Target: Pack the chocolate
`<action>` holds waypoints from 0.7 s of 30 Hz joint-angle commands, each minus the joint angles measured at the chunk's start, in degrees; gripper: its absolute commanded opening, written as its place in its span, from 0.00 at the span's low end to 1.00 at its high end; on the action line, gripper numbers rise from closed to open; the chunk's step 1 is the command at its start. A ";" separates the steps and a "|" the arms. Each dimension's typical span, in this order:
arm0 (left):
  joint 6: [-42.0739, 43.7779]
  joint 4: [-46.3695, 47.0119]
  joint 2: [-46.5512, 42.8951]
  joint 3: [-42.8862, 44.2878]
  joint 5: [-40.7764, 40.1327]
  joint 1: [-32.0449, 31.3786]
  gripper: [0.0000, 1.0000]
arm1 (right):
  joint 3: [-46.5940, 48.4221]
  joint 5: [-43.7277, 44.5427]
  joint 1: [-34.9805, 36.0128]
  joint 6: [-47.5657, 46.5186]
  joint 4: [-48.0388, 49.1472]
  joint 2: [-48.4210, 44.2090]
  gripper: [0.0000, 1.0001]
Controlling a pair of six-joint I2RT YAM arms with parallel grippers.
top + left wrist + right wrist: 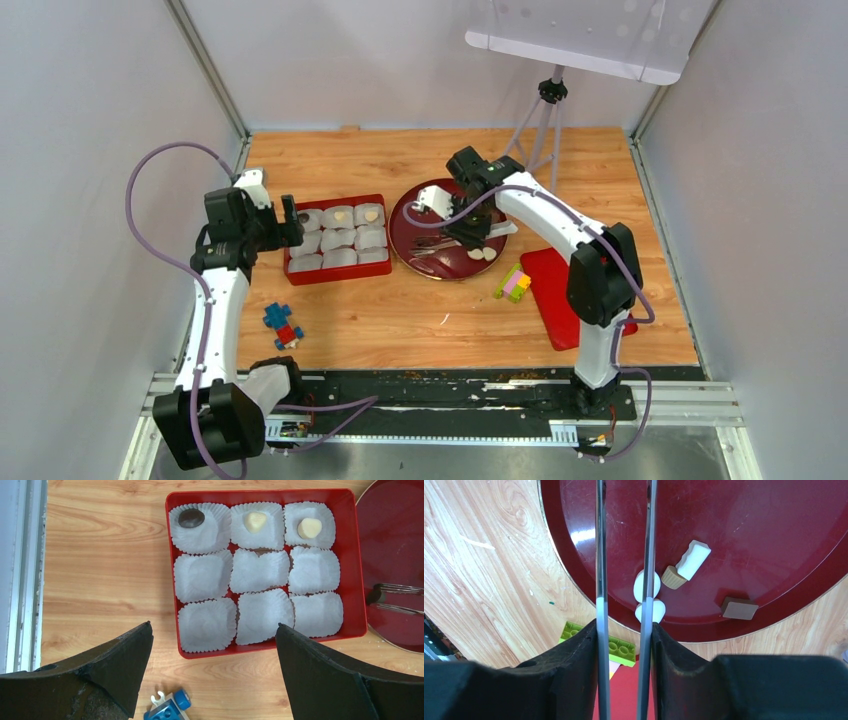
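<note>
Chocolate (pixel 647 585) pieces lie on the dark red plate (pixel 749 530); three more sit in paper cups (pixel 255 570) of the red tray (pixel 353 570). My right hand (pixel 624 625) clamps metal tongs (pixel 600 555); my left hand (pixel 213 625) hovers spread wide.

Leaving six paper cups (pixel 257 570) open in the red tray (pixel 351 555); hemming the plate (pixel 420 255) on its right with toy block (pixel 514 283), red board (pixel 548 300).

The table (pixel 100 555) is wood-grain with a light sheen. The red tray (pixel 353 555) looks like smooth plastic, and its cups (pixel 202 575) are pleated white paper, matt. The dark red plate (pixel 749 530) is glossy and mirror-bright in spots. The tongs (pixel 600 555) seem to be brushed metal. The left fingers (pixel 115 670) are matt black and roughish. The pale chocolate (pixel 255 521) is smooth.
</note>
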 commanded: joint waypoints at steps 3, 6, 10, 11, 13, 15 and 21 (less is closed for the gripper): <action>-0.44 1.89 -0.40 -0.15 -0.10 0.42 1.00 | 4.85 -2.03 0.27 0.52 -0.42 1.89 0.28; -0.43 1.81 -0.53 -0.24 -0.30 0.42 1.00 | 6.18 -1.31 0.31 0.80 -0.77 1.98 0.20; -0.43 1.99 -0.74 -0.58 -0.40 0.42 1.00 | 9.35 -0.91 0.32 1.89 -2.36 1.62 0.14; -0.44 1.96 -0.70 -0.67 -0.43 0.42 1.00 | 10.09 -0.96 0.29 2.24 -2.24 1.38 0.14; -0.39 1.98 -0.77 -0.68 -0.39 0.42 1.00 | 11.50 -1.10 0.42 2.94 -1.54 0.75 0.14; -0.41 2.13 -0.83 -0.83 -0.39 0.46 1.00 | 13.13 -1.32 0.77 3.36 -1.09 0.83 0.14; -0.87 2.40 -1.20 -1.03 -0.22 0.44 1.00 | 19.02 -1.92 3.30 4.32 -0.38 4.22 0.14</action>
